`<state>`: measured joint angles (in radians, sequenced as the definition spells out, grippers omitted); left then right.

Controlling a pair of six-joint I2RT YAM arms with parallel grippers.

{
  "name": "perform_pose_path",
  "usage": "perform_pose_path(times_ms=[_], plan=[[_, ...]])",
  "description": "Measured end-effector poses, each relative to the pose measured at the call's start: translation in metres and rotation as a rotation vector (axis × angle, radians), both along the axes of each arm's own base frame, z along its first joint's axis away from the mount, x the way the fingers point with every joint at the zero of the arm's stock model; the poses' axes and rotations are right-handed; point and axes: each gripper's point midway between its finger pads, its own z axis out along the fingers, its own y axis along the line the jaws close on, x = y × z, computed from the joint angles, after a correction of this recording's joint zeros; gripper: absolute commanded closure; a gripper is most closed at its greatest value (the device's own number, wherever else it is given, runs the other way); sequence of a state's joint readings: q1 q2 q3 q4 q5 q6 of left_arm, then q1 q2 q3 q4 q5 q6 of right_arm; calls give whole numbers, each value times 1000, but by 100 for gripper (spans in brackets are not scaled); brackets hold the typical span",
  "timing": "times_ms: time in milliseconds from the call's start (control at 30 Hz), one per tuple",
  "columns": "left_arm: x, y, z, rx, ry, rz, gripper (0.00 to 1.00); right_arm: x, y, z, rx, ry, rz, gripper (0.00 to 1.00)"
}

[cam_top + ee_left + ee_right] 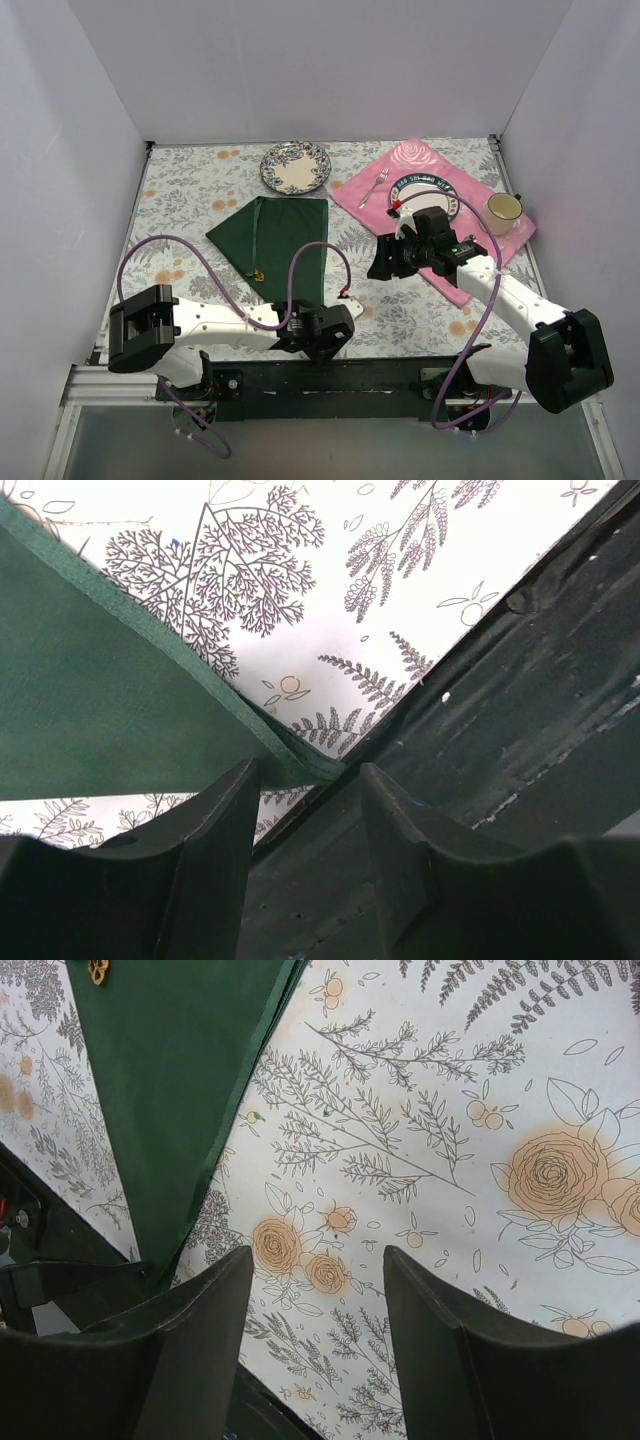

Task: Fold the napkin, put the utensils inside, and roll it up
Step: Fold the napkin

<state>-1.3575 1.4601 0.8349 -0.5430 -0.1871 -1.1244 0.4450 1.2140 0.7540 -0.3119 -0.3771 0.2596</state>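
Tapering to a point, soft green napkin (280,240).

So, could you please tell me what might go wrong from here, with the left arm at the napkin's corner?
The left end effector has only the very tip of the green napkin between its open fingers; closing there may give a weak pinch that slips.
The gold charm lies on the napkin near the edge, so lifting the corner could tip it off.
The corner sits beside the black base rail, which the fingers might scrape.
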Motion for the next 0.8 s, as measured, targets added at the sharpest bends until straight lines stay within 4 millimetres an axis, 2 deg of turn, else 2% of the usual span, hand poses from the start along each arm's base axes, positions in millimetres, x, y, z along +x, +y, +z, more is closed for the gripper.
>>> perform_pose_path(times_ms=[200, 533, 767, 800], plan=[[0, 2, -11, 33, 7, 0, 57, -3, 0, -3, 2, 12, 6, 37], [1, 4, -17, 57, 6, 17, 72, -4, 1, -3, 6, 15, 10, 37], [7, 7, -16, 70, -23, 36, 89, -4, 0, -3, 5, 15, 10, 37], [8, 7, -15, 73, -32, 40, 98, -4, 1, -3, 6, 15, 10, 37]])
